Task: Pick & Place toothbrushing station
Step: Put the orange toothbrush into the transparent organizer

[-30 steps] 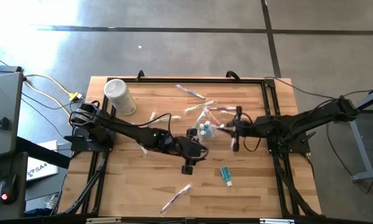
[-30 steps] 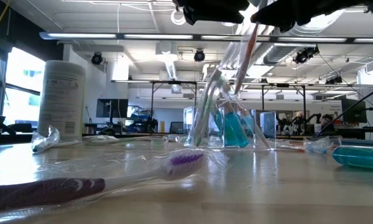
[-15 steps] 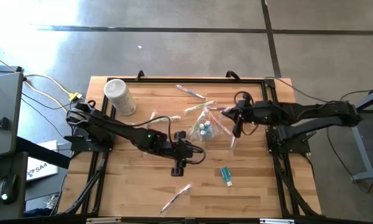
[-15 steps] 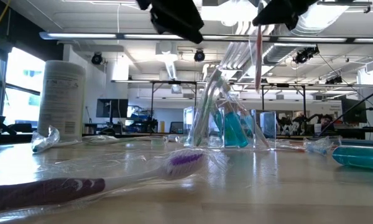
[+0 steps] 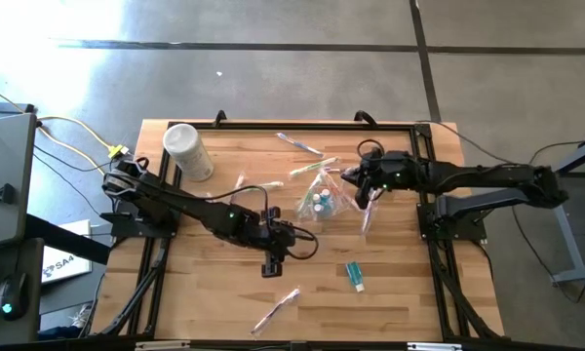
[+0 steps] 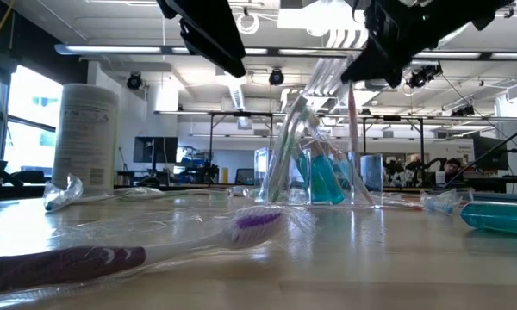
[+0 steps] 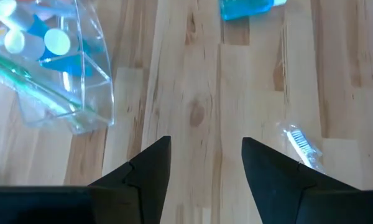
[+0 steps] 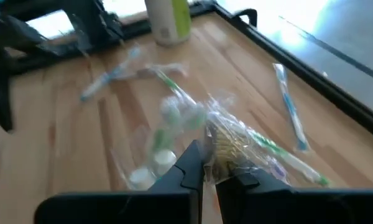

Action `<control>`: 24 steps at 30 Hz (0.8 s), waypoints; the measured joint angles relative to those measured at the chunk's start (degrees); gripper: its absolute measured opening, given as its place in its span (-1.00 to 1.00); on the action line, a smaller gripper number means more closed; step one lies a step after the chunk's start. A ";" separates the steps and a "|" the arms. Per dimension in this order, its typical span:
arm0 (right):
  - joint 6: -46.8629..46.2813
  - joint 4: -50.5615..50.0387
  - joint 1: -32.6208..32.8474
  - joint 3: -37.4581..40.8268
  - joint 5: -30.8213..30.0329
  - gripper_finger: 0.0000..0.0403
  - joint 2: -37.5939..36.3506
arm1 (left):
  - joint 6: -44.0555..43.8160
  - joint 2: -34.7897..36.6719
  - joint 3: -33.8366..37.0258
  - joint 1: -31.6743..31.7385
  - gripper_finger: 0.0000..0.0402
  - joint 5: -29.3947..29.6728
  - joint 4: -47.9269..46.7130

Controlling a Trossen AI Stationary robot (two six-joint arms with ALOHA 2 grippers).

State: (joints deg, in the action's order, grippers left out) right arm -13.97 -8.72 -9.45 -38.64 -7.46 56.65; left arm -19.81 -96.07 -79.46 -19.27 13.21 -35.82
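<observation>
My right gripper pinches a wrapped toothbrush above the toothbrushing station — left gripper spread, empty.

Bright even daylight, ceiling-lamp glare in the low view, blurred near toothbrush, soft smeared right wrist view.

The table is pale wood in narrow planks, smooth, with visible grain and a soft sheen. At the centre of the high view, the toothbrushing station is clear, glossy plastic, see-through enough to show blue and white items inside. Toothbrushes lie in crinkled transparent wrap that catches the light. At upper left stands a matt white plastic tub. The left gripper has matt black fingers. A translucent blue plastic tube lies lower right. The floor is dull grey concrete.
</observation>
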 joint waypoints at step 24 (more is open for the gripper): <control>-4.26 10.89 -2.04 4.05 4.80 -0.48 8.69 | -3.00 -0.04 0.02 0.09 -0.05 -0.02 -3.82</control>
State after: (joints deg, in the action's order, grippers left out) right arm -18.23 2.17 -11.49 -34.59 -2.66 65.34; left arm -22.81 -96.12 -79.44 -19.18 13.19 -39.64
